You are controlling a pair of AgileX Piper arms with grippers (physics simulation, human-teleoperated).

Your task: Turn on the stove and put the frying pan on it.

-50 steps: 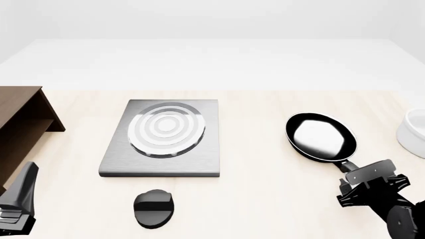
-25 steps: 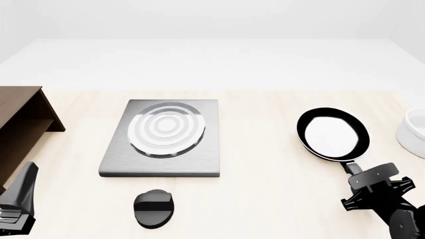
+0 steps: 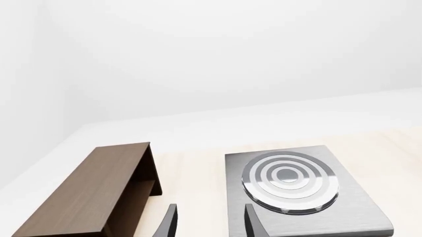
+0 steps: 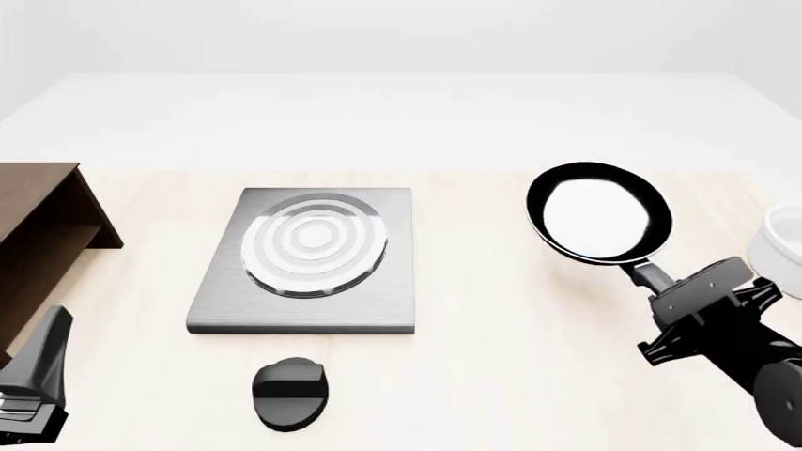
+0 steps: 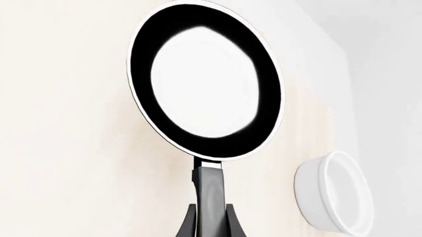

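- The right gripper [image 4: 662,299] has its jaws clenched on the long black handle of the frying pan [image 4: 598,213]; the right wrist view shows the two fingers [image 5: 191,222] pressing on the handle from both sides.
- The frying pan is to the right of the stove [image 4: 307,260] and apart from it, with its glossy inside turned toward the front camera, not over the burner.
- The stove lies flat on the light wooden worktop [image 4: 501,376], with the silver ring burner [image 4: 315,242] on its far half.
- The black knob [image 4: 291,393] sits on the worktop just in front of the stove, not touching it.
- The left gripper [image 3: 209,224] is low at the near left corner, with its jaws released and holding nothing.
- A dark brown wooden shelf [image 4: 38,235] stands left of the stove.
- A white bowl [image 5: 336,192] sits at the right edge, near the pan.
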